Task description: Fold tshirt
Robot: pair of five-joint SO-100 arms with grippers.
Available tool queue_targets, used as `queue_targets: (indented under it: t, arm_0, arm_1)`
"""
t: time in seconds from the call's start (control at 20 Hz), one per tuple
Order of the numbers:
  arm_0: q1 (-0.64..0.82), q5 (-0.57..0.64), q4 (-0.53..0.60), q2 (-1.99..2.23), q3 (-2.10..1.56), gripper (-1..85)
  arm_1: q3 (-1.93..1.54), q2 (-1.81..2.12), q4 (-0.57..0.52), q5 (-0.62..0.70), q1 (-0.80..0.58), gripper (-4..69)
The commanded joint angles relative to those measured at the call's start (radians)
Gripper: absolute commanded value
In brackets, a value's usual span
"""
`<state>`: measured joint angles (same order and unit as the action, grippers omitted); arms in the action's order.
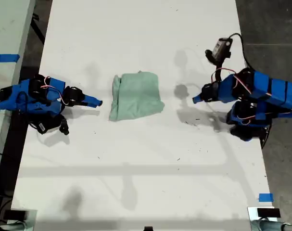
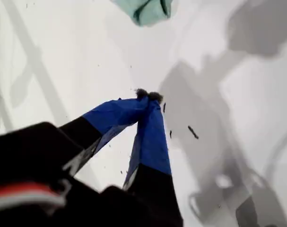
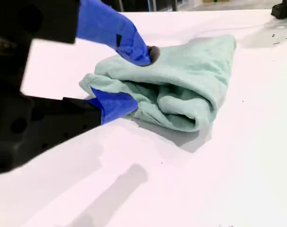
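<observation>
The pale mint-green tshirt [image 1: 136, 96] lies folded into a small bundle in the middle of the white table [image 1: 136, 183]. My second gripper [image 1: 95, 101] comes in from the exterior view's left and stops just short of the bundle's edge. In its wrist view the second gripper [image 3: 139, 79] is open, its blue fingers framing the near fold of the tshirt [image 3: 190, 80] without touching it. My first gripper [image 1: 196, 99] is at the exterior view's right, a clear gap away from the cloth. It is shut on nothing [image 2: 148, 96], with the tshirt [image 2: 148, 10] far ahead.
A blue tape mark [image 1: 265, 197] sits near the table's corner at the exterior view's lower right. A second table with blue tape [image 1: 4, 58] runs along the exterior view's left. Dark floor [image 1: 271, 24] borders the exterior view's right.
</observation>
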<state>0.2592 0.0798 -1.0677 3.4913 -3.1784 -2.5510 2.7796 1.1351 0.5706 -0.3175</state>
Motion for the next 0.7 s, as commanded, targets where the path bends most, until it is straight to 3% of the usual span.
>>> queue_targets:
  t: [0.0, 0.1, 0.2, 0.3, 0.4, 0.5, 0.55, 0.65]
  arm_0:
    - [-0.020, -0.011, -0.012, 0.106, -0.003, 13.7]
    - [-0.020, -0.011, -0.012, 0.106, -0.003, 13.7]
    - [-0.020, -0.006, -0.012, 0.106, -0.003, 13.7]
    - [-0.020, -0.005, -0.012, 0.106, -0.005, 13.7]
    - [-0.020, -0.005, -0.012, 0.106, -0.005, 13.7]
    - [-0.020, -0.005, -0.012, 0.106, -0.005, 13.7]
    - [-0.020, -0.005, -0.012, 0.106, -0.005, 13.7]
    - [-0.020, -0.005, -0.012, 0.106, -0.005, 13.7]
  arm_1:
    - [-0.282, 0.439, 0.107, -0.166, 0.077, -1.5]
    - [-0.462, 0.721, 0.209, -0.311, 0.143, -1.5]
    - [-0.500, 0.618, 0.170, -0.399, 0.167, -1.2]
    - [-0.505, 0.661, 0.163, -0.482, 0.160, 5.5]
    - [-0.502, 0.709, 0.170, -0.313, 0.173, 8.3]
    - [-0.502, 0.707, 0.169, 0.141, 0.173, 8.1]
    - [-0.503, 0.709, 0.161, 0.278, 0.175, 7.6]
    - [-0.503, 0.709, 0.163, 0.256, 0.176, 6.6]
